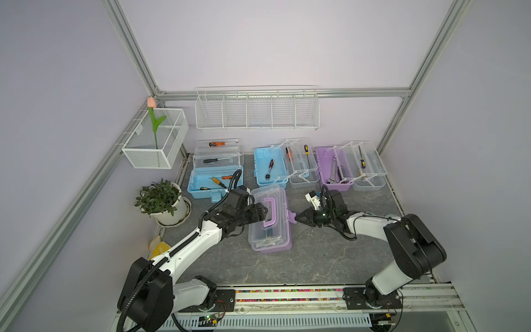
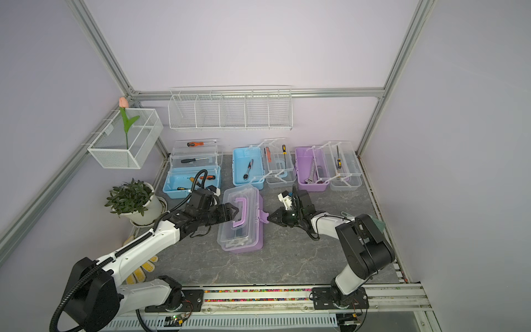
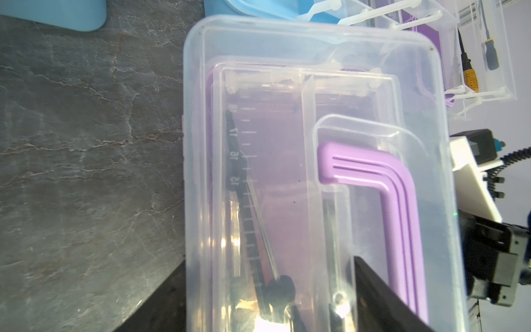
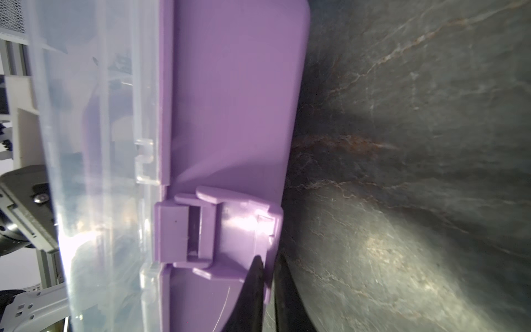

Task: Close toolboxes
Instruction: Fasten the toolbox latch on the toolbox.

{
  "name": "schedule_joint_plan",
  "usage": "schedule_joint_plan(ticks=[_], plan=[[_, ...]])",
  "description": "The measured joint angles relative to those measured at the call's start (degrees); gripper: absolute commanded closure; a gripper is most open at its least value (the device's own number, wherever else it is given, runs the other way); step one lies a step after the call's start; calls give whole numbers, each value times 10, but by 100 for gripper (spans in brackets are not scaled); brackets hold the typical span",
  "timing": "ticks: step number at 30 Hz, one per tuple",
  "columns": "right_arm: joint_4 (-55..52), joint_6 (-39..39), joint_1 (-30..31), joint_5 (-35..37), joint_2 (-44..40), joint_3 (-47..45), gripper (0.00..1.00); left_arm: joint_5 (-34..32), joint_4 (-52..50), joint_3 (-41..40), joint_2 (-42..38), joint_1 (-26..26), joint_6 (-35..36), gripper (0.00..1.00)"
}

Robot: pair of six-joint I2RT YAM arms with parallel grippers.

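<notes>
Your right gripper (image 1: 297, 219) is nearly closed at the latch (image 4: 230, 230), fingers (image 4: 253, 301) either side of its tab, where it sticks out from the near purple box (image 1: 275, 238) lying in the middle of the table (image 1: 316, 258) with its clear lid (image 3: 258, 43) down. Your left gripper (image 1: 263, 214) holds its jaws wide on that lid beside the handle (image 1: 271, 211), clamping it. Along the back wall the left blue box (image 1: 201, 186), the middle blue box (image 1: 264, 163) and the far purple box (image 1: 324, 163) stand open.

Glossy clear plastic lid (image 4: 94, 143), smooth purple latch (image 4: 230, 227), matt stone-look tabletop (image 4: 416, 143).
</notes>
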Motion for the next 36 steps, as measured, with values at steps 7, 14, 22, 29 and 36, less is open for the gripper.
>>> schedule_joint_plan(ticks=[7,14,22,29,36], plan=[[-4,-3,-5,-10,-15,0,74,-1,0,0,0,0,0,39],[50,29,-4,-39,-4,-6,56,-2,0,0,0,0,-1,39],[131,83,0,-58,26,-23,57,-2,-2,0,0,1,-2,40],[103,71,0,-47,7,-23,59,-2,-2,1,1,1,-2,40],[56,45,-9,-38,-47,-23,59,-2,-2,1,1,1,-2,41]])
